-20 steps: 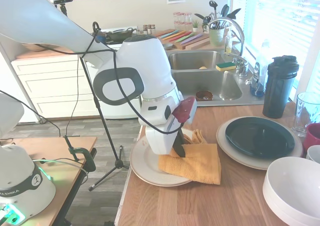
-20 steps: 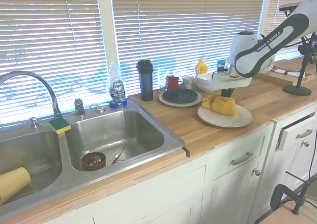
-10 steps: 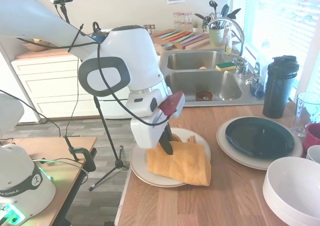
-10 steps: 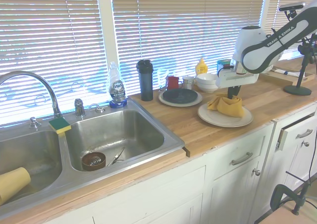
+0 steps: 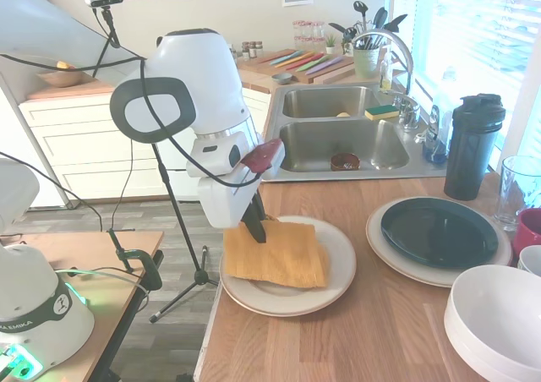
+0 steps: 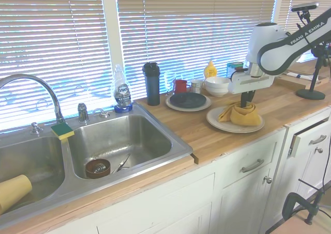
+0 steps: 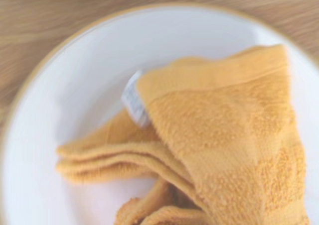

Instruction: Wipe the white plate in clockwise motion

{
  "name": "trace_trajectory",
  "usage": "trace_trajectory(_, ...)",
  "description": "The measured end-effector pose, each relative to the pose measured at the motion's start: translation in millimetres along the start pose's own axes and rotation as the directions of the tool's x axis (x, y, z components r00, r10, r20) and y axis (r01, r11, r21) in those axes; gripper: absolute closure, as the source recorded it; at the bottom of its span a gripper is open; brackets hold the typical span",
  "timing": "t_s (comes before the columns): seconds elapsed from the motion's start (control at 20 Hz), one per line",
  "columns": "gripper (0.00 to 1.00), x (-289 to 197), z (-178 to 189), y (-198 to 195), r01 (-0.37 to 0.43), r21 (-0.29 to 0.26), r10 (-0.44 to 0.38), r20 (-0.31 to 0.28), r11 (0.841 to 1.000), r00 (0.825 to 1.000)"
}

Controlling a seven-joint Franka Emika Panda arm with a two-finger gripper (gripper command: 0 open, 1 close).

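In your wrist view you see what the wider cameras miss: a small white label [image 7: 133, 105] sewn on the orange towel [image 7: 219, 145], and the soft looped pile of the cloth, bunched in thick folds on the smooth white plate [image 7: 65, 85]. The first exterior view gives you the towel [image 5: 275, 253] spread as a flat, roughly square sheet over the near-left half of the white plate [image 5: 334, 268], which sits on the wooden counter [image 5: 355, 340] close to its front edge. From the second exterior view the same towel [image 6: 241, 114] looks heaped up on the plate [image 6: 227, 124], under the window blinds [image 6: 170, 27].

Your gripper [image 5: 256, 230] points down with its dark fingers [image 5: 253, 223] together, pinching the upper edge of the towel and pressing it on the plate.

Beside it lie a cream plate [image 5: 385, 245] carrying a glossy dark plate [image 5: 438, 231], and deep white bowls [image 5: 499, 319] are stacked at the right
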State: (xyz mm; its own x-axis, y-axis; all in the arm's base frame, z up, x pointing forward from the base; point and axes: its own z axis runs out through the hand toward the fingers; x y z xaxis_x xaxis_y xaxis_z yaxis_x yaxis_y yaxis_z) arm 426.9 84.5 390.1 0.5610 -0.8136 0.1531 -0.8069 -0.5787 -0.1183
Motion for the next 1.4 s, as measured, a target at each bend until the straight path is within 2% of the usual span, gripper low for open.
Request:
trace_trajectory(0.4, 1.0, -12.3, 12.7, -17.7, 0.023, 0.01, -0.023, 0.015, 1.0, 1.0)
trace_trajectory(0.85, 1.0, 14.4, 39.5, -59.6, -0.012, 0.035, 0.012, -0.004, 0.999, 1.0)
trace_trajectory(1.05, 1.0, 36.7, 46.8, -60.2, -0.044, 0.032, 0.045, -0.036, 0.999, 0.998)
trace_trajectory(1.4, 1.0, 64.4, 55.7, -47.8, -0.084, 0.015, 0.085, -0.056, 0.996, 0.995)
